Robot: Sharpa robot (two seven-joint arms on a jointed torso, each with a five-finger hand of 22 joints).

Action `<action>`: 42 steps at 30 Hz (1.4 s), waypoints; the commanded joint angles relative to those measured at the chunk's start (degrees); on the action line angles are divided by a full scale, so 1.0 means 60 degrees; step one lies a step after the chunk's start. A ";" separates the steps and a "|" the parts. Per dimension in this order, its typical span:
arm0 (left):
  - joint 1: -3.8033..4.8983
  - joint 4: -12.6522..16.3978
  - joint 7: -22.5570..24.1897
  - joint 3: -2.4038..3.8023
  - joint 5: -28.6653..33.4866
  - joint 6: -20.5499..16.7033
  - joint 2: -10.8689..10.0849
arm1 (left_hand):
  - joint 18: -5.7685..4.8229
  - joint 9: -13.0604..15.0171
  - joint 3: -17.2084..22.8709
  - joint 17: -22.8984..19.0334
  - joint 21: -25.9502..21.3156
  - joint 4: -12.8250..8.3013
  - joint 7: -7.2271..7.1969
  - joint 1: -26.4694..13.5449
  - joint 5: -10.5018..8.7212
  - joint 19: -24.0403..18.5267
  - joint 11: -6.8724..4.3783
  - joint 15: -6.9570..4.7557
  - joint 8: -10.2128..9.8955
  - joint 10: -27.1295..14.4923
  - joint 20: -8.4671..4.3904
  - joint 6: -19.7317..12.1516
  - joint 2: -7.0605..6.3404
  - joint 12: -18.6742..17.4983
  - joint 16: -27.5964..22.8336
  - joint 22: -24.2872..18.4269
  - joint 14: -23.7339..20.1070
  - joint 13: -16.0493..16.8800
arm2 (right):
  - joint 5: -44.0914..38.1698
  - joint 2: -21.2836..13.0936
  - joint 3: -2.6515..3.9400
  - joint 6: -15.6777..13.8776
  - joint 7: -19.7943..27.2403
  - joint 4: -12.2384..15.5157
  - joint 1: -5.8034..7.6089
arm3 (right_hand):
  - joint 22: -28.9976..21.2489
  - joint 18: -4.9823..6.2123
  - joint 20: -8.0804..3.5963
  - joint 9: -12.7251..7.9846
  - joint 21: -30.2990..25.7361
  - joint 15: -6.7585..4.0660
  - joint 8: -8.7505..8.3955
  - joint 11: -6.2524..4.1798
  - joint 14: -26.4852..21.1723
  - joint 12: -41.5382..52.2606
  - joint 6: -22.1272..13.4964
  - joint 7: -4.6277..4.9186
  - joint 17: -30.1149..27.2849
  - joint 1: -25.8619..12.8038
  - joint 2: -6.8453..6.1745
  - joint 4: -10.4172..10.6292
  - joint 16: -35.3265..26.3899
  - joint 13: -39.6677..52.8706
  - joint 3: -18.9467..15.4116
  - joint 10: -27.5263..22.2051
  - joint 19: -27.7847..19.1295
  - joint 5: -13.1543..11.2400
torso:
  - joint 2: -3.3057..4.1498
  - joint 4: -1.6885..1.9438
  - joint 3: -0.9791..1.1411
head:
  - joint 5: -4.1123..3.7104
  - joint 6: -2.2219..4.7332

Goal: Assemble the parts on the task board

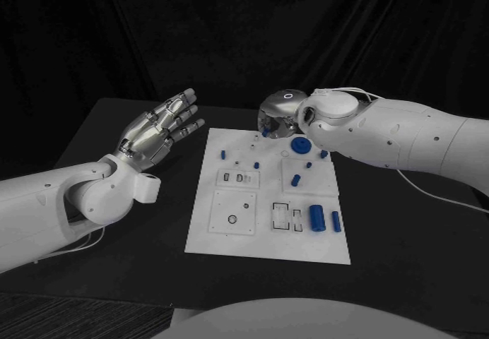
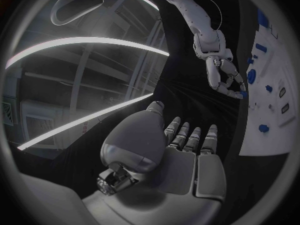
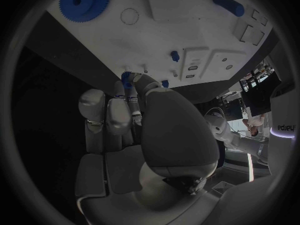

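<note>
The right hand pinches a small blue part at the board's far edge; left hand hovers released. Likely light, rigid, slippery: fingers should grip its sides.

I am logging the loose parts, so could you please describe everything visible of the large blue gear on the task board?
The blue gear is a round, flat, plastic-looking disc with fine teeth round its rim and a raised hub with a centre hole. It lies flat near the far right corner of the white task board, close beside the right hand, which does not hold it.
</note>
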 commanded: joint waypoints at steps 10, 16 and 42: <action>0.0018 -0.0014 0.0797 0.0009 -0.0226 -0.0108 0.0019 | 0.0379 -0.0011 0.0043 0.0034 -0.0104 0.0047 0.0107 -0.0058 0.0091 0.0083 -0.0072 0.0006 -0.0073 -0.0038 -0.0050 -0.0001 -0.0108 -0.0126 -0.0126 -0.0021 0.0088 0.0086 | -0.0006 0.0332 0.0005 0.0015 -0.0268 -0.0443 0.0013 | 0.0244 -0.0546 0.0021 0.0312 0.0253 0.0018 0.0103 -0.0091 0.0012 -0.0137 0.0009 0.0093 0.0191 0.0052 0.0234 -0.0078 0.0151 0.0013 0.0415 0.0326 0.0016 -0.0070 | 0.0304 0.0332 -0.0103 | -0.0306 0.0275; 0.0018 -0.0018 0.0799 0.0009 -0.0227 -0.0088 0.0030 | 0.0376 -0.0024 0.0057 0.0036 -0.0092 0.0021 -0.0108 -0.0038 0.0106 0.0095 0.0011 0.0058 -0.0090 -0.0046 -0.0007 -0.0122 -0.0117 -0.0136 -0.0116 -0.0016 0.0090 0.0085 | -0.0006 0.0398 0.0005 -0.0021 -0.0321 -0.0553 0.0013 | 0.0237 -0.0544 0.0022 0.0312 0.0247 0.0019 0.0101 -0.0091 0.0013 -0.0139 0.0008 0.0094 0.0199 0.0052 0.0235 -0.0079 0.0156 0.0013 0.0416 0.0327 0.0011 -0.0070 | 0.0345 0.0429 -0.0141 | -0.0434 0.0350; 0.0017 -0.0096 0.0633 0.0008 -0.0228 0.0106 0.0056 | 0.0379 0.0000 0.0099 0.0043 -0.0049 -0.0015 0.0118 -0.0010 0.0159 0.0138 -0.0117 0.0091 -0.0058 -0.0048 0.0069 0.0047 -0.0090 -0.0132 -0.0087 0.0004 0.0097 0.0086 | -0.0006 0.0189 0.0005 -0.0547 -0.0270 -0.0530 -0.0011 | 0.0304 -0.0550 0.0039 0.0332 0.0276 0.0033 0.0049 -0.0077 0.0001 -0.0229 -0.0036 0.0106 0.0245 0.0072 0.0256 -0.0113 0.0181 -0.0010 0.0453 0.0329 -0.0003 -0.0049 | 0.0315 0.0479 -0.0186 | -0.0524 0.0337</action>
